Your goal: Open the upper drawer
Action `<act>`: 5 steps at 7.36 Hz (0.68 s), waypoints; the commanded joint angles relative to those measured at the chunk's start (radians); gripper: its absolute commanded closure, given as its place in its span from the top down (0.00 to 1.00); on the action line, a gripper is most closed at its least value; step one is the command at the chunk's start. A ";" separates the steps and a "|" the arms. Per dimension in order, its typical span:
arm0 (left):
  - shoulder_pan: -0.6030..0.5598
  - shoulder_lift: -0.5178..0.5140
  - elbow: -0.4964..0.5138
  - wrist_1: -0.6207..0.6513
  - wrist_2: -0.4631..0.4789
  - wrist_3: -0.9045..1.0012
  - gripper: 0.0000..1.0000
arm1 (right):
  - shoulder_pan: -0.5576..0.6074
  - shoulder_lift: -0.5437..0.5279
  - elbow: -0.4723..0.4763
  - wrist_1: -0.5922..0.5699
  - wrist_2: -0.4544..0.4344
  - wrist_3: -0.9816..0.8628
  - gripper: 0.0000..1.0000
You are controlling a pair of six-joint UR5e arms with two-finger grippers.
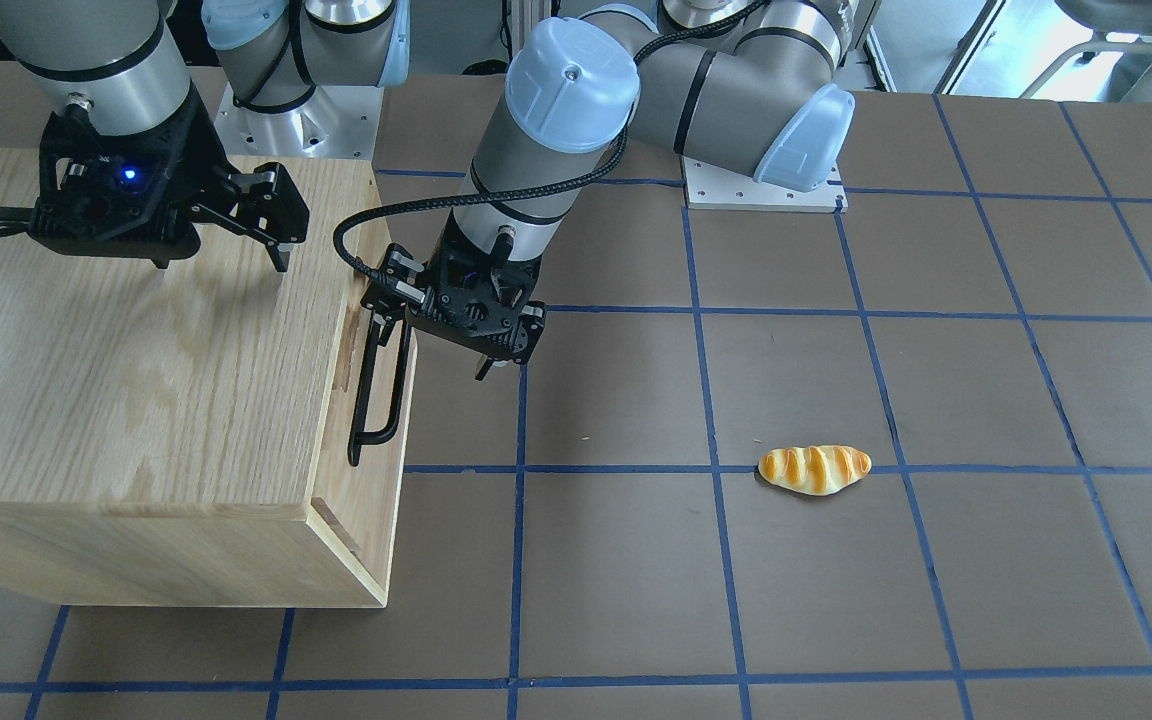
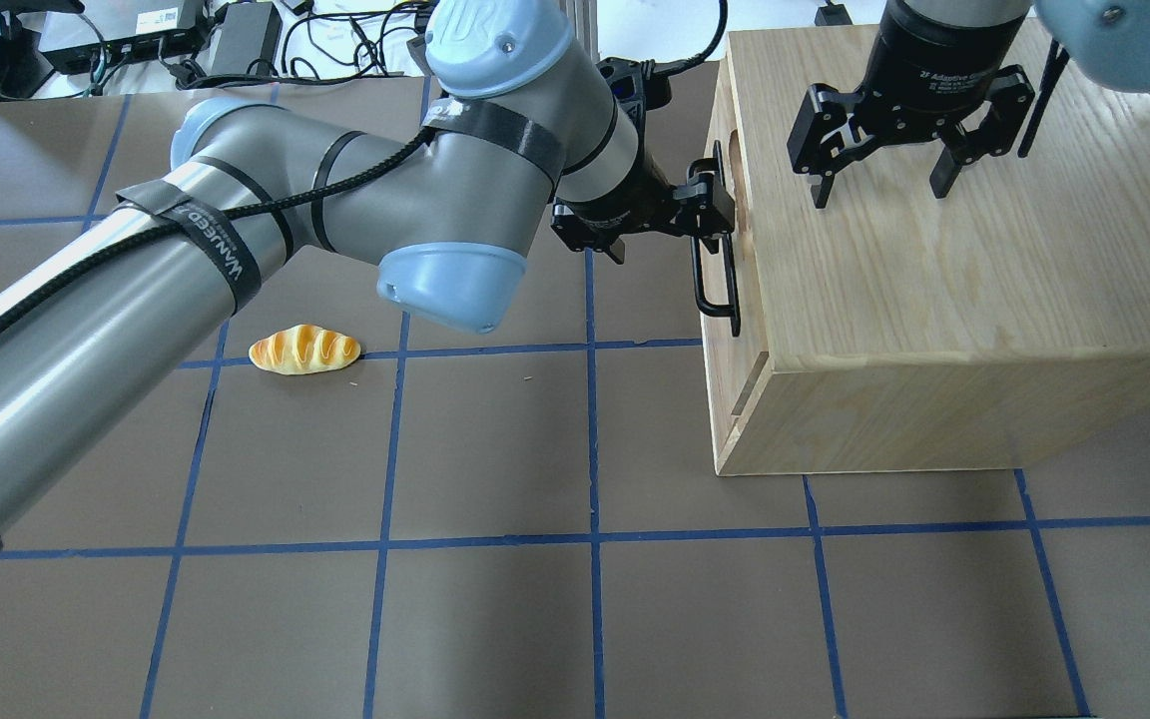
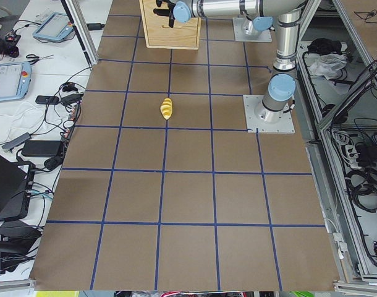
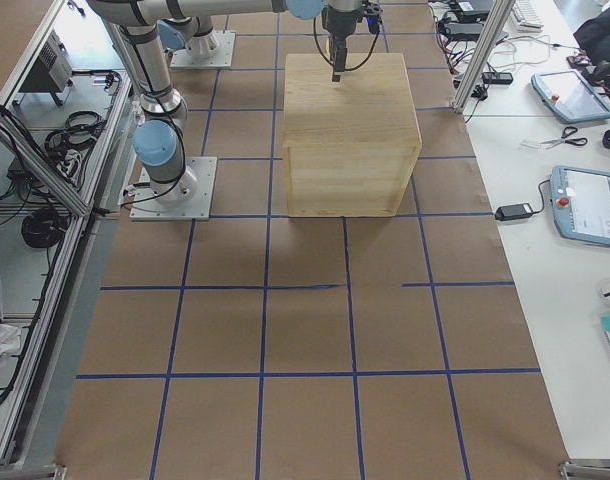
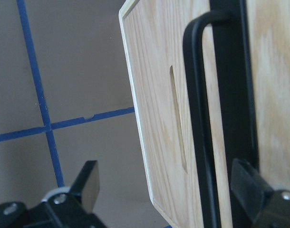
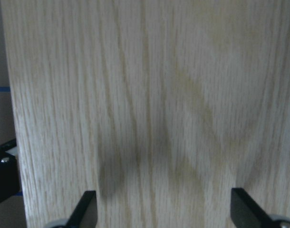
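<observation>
the drawer sat at the top of the cabinet, and its front looked pushed in. the left hand was spread wide around the black handle, not clamped on it. the right hand hung released above the cabinet top. a bread roll lay well apart on the counter.

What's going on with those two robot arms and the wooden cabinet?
The left gripper has its fingers open around the black bar handle of the upper drawer, which looks shut. The right gripper hangs open above the cabinet. A bread roll lies apart on the table.
</observation>
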 commanded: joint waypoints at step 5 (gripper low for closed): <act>0.000 -0.034 0.007 0.055 0.087 0.076 1.00 | 0.000 0.000 -0.001 0.000 0.000 -0.001 1.00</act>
